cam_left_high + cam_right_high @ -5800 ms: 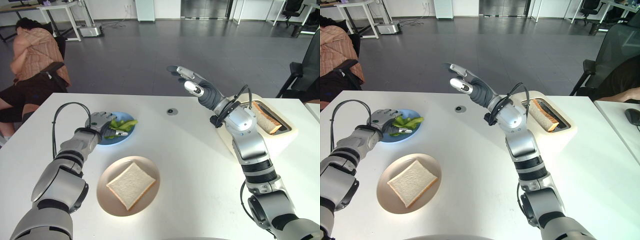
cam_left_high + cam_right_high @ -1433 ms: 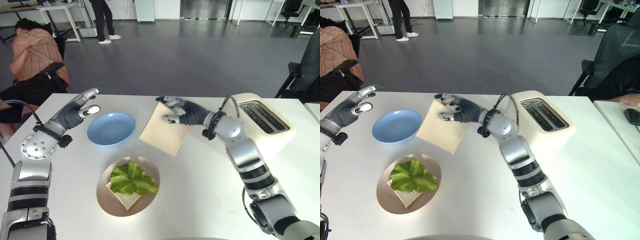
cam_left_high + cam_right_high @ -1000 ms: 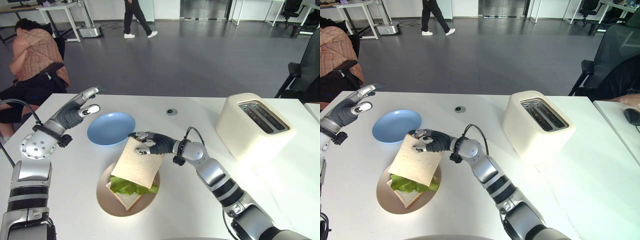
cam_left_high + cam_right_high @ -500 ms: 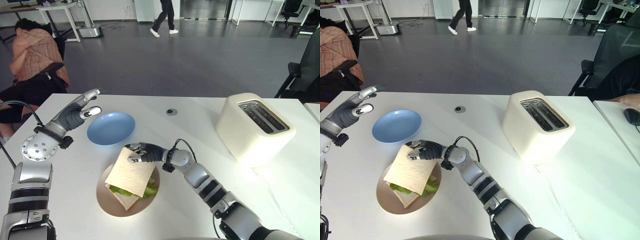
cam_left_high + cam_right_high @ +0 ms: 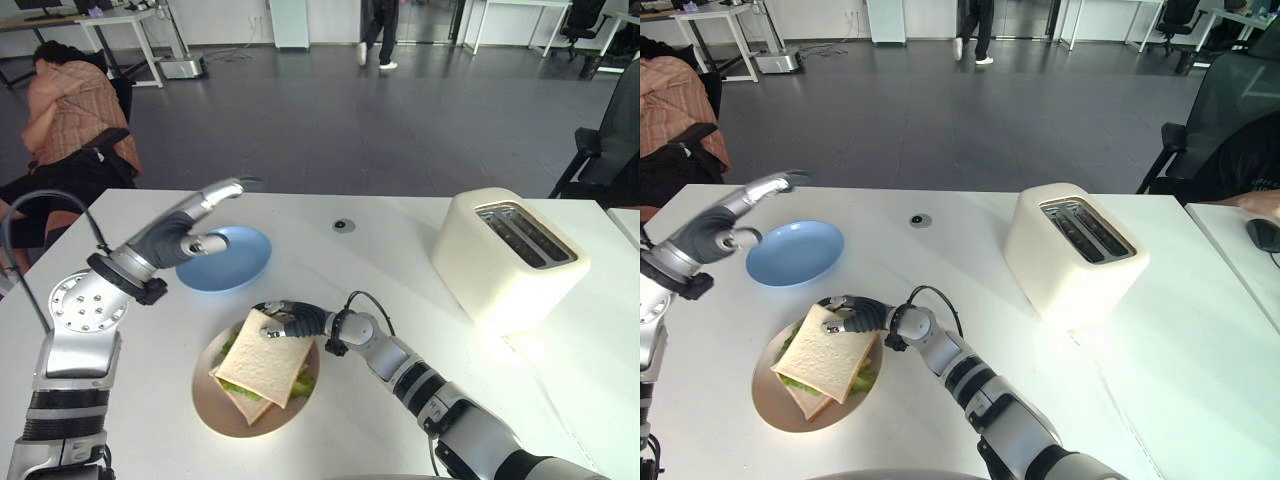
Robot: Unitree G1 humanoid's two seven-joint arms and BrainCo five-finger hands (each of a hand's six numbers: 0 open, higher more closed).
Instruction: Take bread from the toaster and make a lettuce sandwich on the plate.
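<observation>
On the near table [image 5: 400,250], a tan plate [image 5: 205,405] holds a bottom bread slice [image 5: 233,391], lettuce [image 5: 300,382] and a top bread slice [image 5: 268,360], whose far edge the right robot hand [image 5: 290,318] grips. The left robot hand [image 5: 190,228] hovers spread wide near a blue plate [image 5: 235,262]. The toaster [image 5: 505,260] stands far right.

- Bright, even indoor light fills the room, and the white table [image 5: 400,250] is the brightest surface.
- A washed-out glare patch lies on the table just in front of the toaster [image 5: 500,260].
- The dark floor [image 5: 330,120] carries a pale sheen toward the room's far end.
- Shadows are soft and faint; a thin one rims the tan plate [image 5: 215,415].
</observation>
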